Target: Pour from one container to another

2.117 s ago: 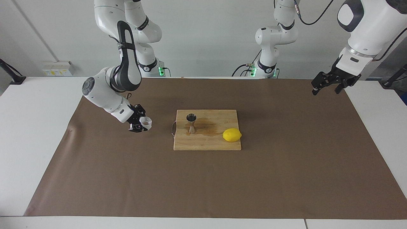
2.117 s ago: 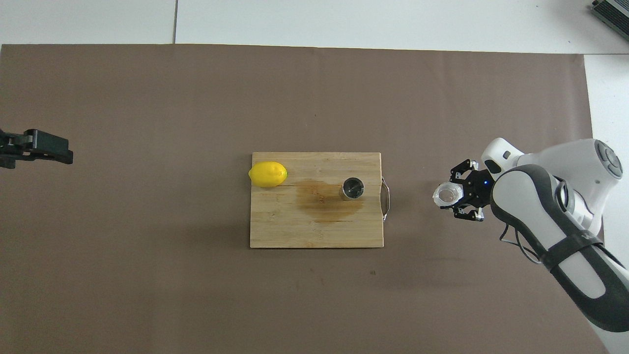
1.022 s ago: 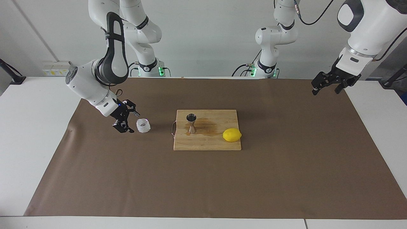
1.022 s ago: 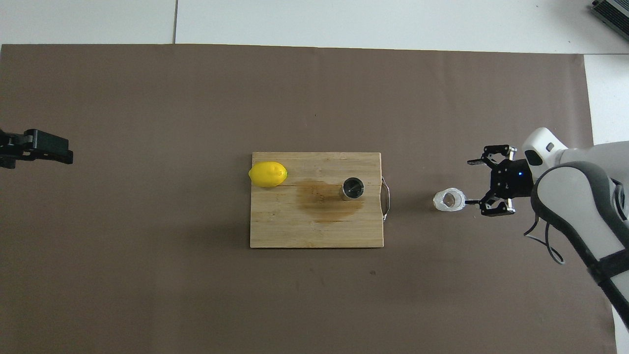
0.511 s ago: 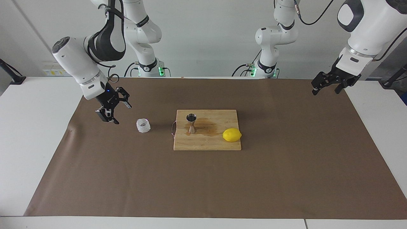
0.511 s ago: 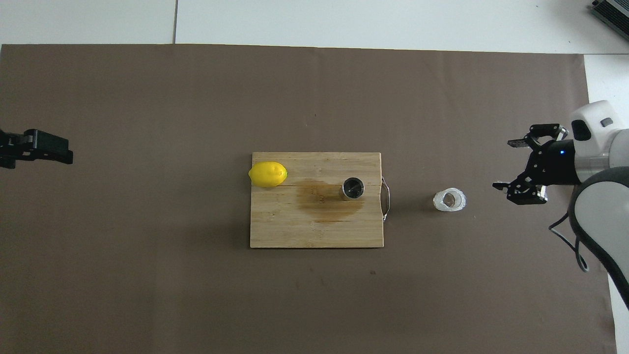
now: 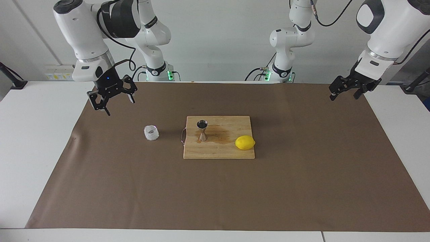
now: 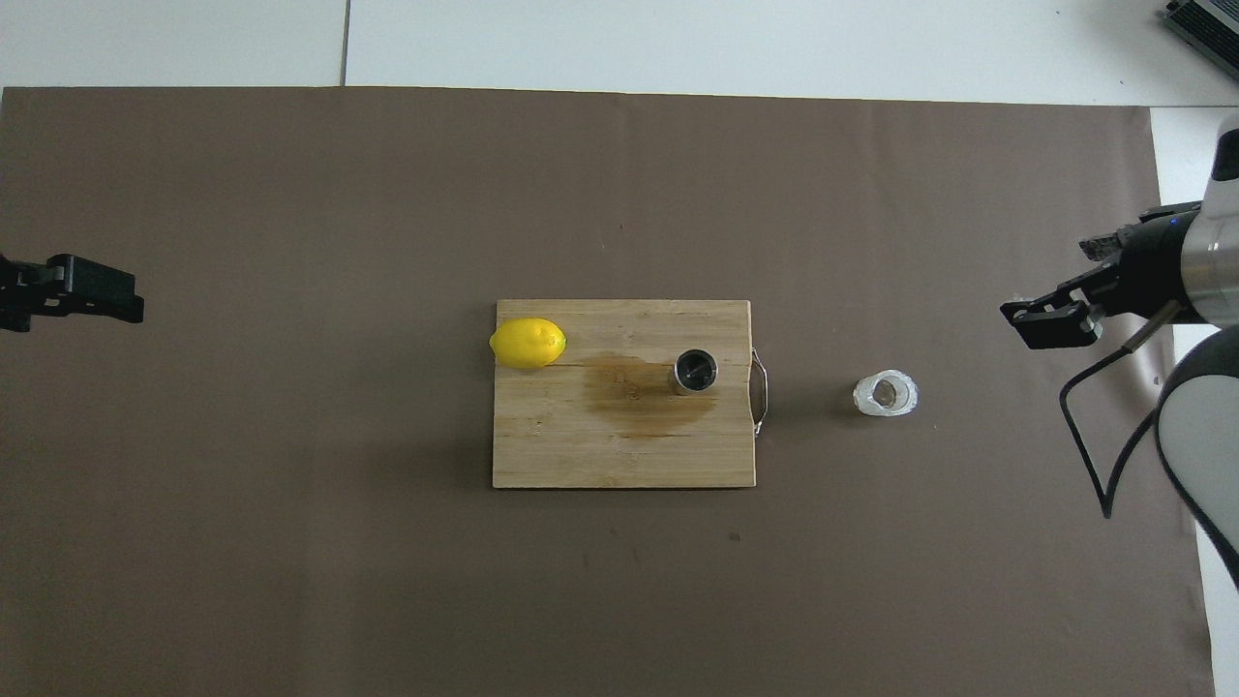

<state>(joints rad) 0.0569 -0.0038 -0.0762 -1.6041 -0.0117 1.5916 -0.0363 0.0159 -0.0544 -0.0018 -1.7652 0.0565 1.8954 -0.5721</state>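
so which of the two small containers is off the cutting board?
The bumpy white cup: it stands alone on the brown mat toward the right arm's end. The steel jigger stands on the cutting board.

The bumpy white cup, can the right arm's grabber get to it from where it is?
Probably yes. The white cup stands alone on the brown mat, beside the cutting board. The right gripper hangs open over the mat near it, with nothing between them.

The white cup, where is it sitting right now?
The white cup stands upright on the brown mat, beside the cutting board's handle end, toward the right arm's end of the table. No gripper touches it.
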